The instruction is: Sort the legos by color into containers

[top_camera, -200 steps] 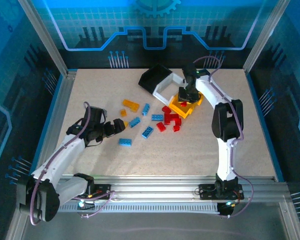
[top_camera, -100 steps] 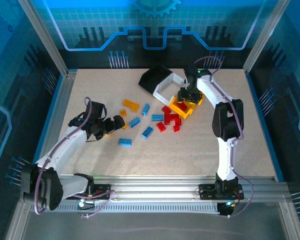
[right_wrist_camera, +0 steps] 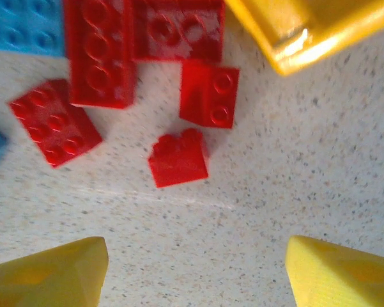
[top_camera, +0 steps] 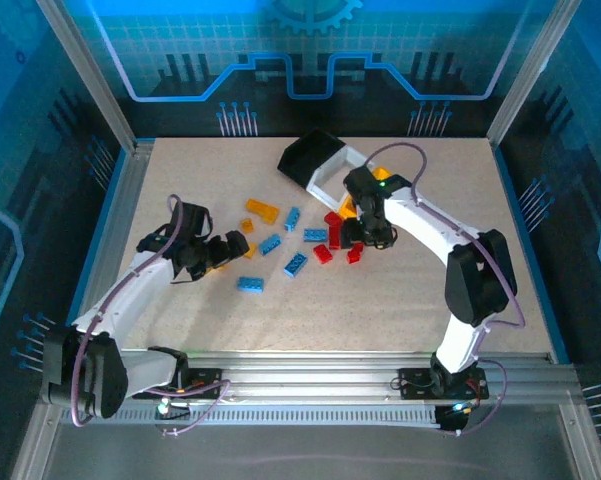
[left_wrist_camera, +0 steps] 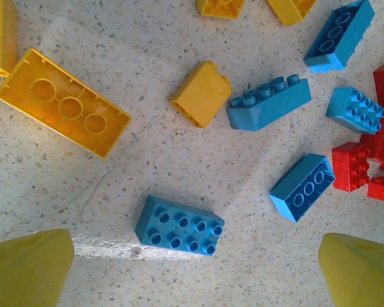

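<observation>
Downward, right tool gapes above red legos.

Left end effector spread wide; right end effector parted.

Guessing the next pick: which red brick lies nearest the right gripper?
The small red brick lying alone, apart from the cluster, centred ahead of the right gripper; the other red bricks sit farther off, toward the yellow bin.

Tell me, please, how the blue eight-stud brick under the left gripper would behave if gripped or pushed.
The blue brick looks like rigid plastic, so probably stiff and light. Lying flat, studs up, it should slide, not roll. Its smooth sides might slip in the left gripper.
</observation>
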Robot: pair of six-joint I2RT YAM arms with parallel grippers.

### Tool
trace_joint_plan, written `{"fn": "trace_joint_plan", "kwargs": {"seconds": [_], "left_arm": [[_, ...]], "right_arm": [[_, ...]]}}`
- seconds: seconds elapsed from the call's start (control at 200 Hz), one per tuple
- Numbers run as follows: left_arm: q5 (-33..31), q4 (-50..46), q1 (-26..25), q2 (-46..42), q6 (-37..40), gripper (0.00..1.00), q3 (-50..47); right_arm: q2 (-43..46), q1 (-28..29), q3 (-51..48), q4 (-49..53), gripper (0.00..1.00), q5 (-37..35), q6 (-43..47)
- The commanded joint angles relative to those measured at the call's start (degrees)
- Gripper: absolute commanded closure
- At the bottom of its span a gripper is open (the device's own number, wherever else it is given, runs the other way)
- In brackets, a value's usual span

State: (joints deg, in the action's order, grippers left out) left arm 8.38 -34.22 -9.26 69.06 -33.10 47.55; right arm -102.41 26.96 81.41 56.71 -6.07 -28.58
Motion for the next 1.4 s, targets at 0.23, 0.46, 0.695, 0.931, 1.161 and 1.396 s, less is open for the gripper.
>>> {"fn": "trace_joint_plan", "kwargs": {"seconds": [0.23, 0.46, 0.695, 0.931, 1.161, 1.396], "left_arm": [[1.7, -2.2, 0.6, -2.2, 0.5, 0.01, -0.2], [1.6, -2.4, 1.2, -3.5, 1.3, 0.01, -1.2], [1.8, -2.4, 1.7, -3.1, 1.8, 0.01, -1.3], [2.1, -2.1, 2.0, -3.2, 1.9, 0.01, -2.0], [2.8, -1.4, 2.1, -3.1, 1.4, 0.01, -2.4], [3.0, -1.2, 2.2, -3.3, 0.7, 0.01, -2.5]], "right_arm": [[-7.1, 0.9, 1.1, -4.1, 0.27, -0.4, 0.3], [-11.3, 1.4, 2.8, -4.1, 0.28, 0.3, 1.2], [-13.4, 1.8, 4.2, -4.0, 0.34, 0.6, 1.5], [-13.3, 1.9, 4.1, -3.7, 0.48, 0.5, 1.7], [-11.9, 1.9, 2.6, -3.9, 0.59, 0.3, 1.7], [-7.2, 1.9, 2.9, -2.2, 0.61, 0.2, 1.8]]}}
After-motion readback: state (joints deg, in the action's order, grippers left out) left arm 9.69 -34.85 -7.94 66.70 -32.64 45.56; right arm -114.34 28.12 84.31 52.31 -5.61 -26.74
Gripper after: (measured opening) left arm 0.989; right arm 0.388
